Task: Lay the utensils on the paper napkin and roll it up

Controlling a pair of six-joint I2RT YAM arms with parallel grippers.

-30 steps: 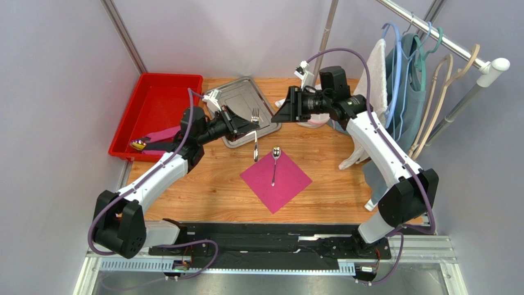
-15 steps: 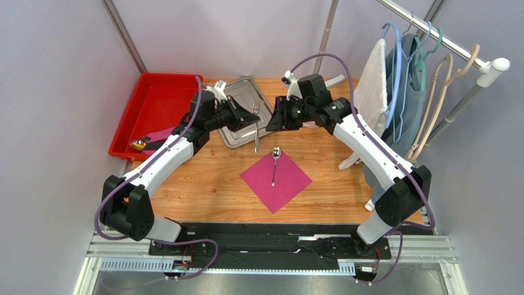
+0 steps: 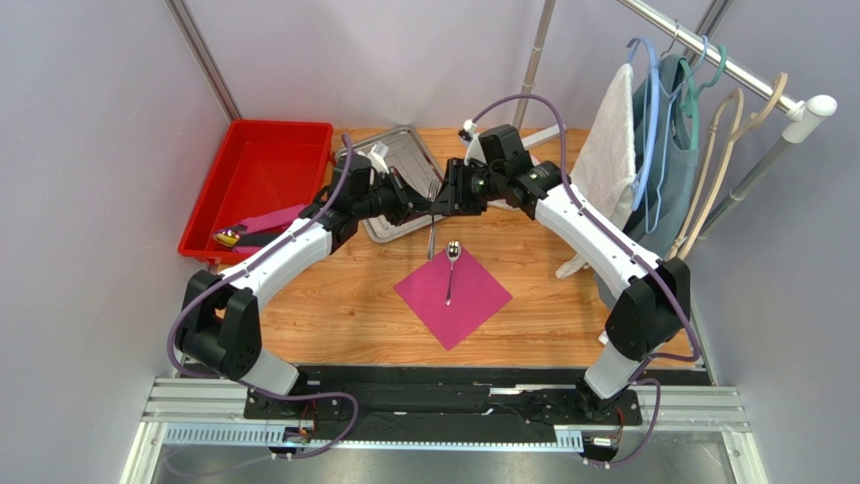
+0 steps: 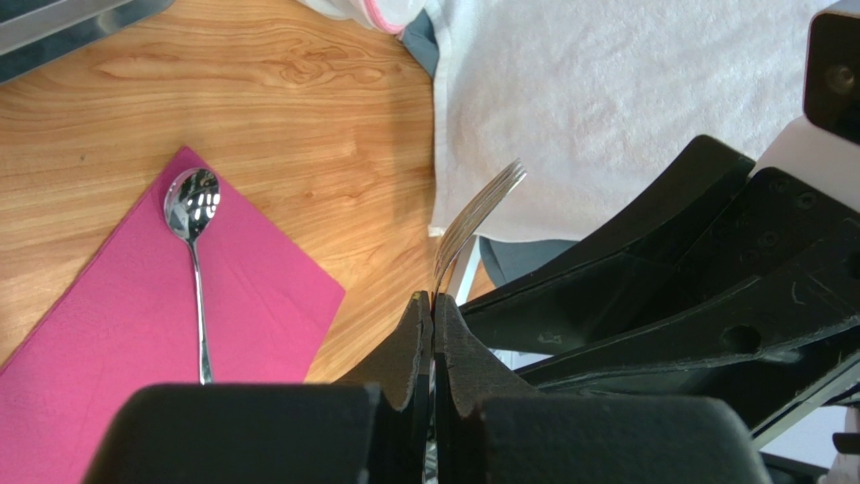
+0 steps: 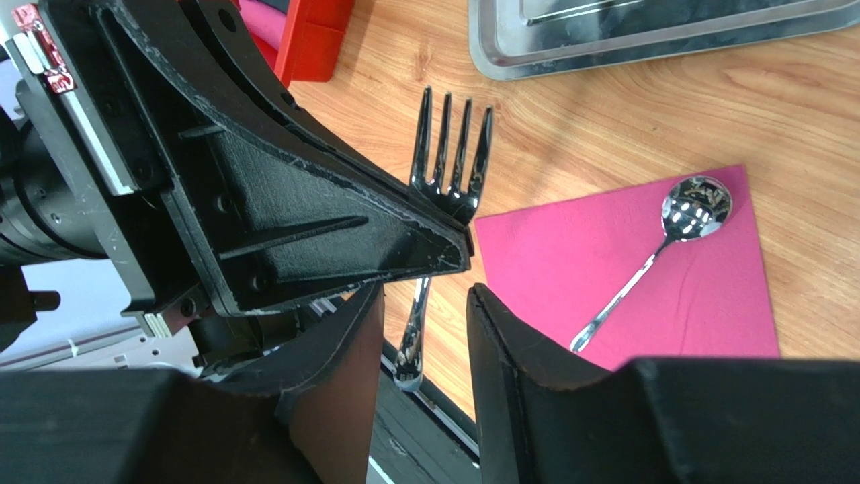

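The pink paper napkin (image 3: 464, 303) lies on the wooden table with a silver spoon (image 3: 451, 270) on it. My left gripper (image 3: 424, 210) is shut on a silver fork (image 3: 431, 234), held upright above the napkin's far corner, tines up. In the left wrist view the pads (image 4: 416, 338) pinch the fork (image 4: 474, 214) just below its tines. My right gripper (image 3: 442, 200) faces the left one. In the right wrist view it (image 5: 424, 294) stands open, with the fork's handle (image 5: 414, 333) between its fingers, which do not touch it. That view also shows the spoon (image 5: 656, 252) on the napkin (image 5: 696, 303).
A steel tray (image 3: 389, 161) lies just behind the grippers. A red bin (image 3: 260, 176) holding a pink item sits at the far left. A white towel (image 3: 612, 136) and hangers hang on a rack (image 3: 727, 71) at the right.
Both arms have swung in toward each other above the napkin's far corner. The left one carried the fork to the right. The right jaws narrowed and now straddle the fork's handle.
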